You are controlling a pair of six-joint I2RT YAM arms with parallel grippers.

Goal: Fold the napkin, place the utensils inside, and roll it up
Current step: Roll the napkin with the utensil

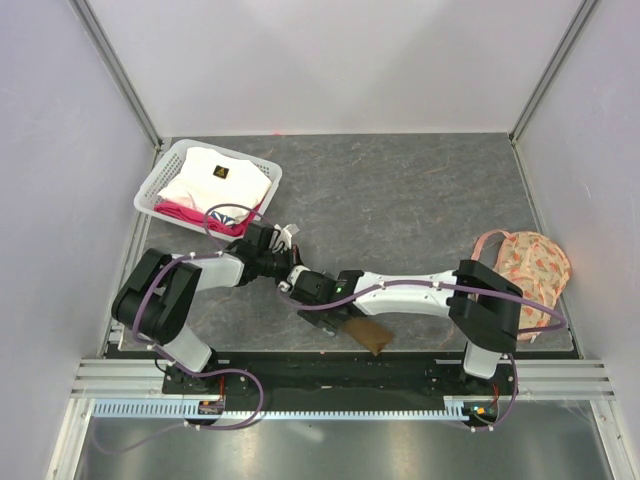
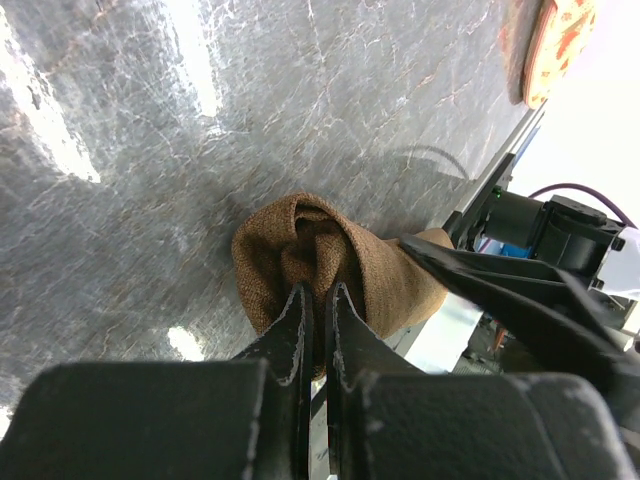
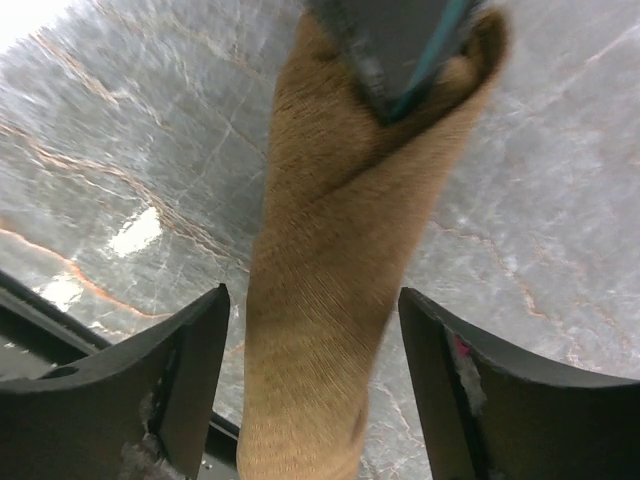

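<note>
Napkin: seen rolled into a tube, at the near edge of the tabletop, between the two arms.
Left end effector: closed, one end of the roll pinched.
Right end effector: spread wide, set astride the roll, neither finger touching.
Long axis: runs from the left pinch straight through the right gap.
Spoon: not seen; whether it is wrapped inside cannot be told.

Black left pincer, white arms, purple cables
</note>
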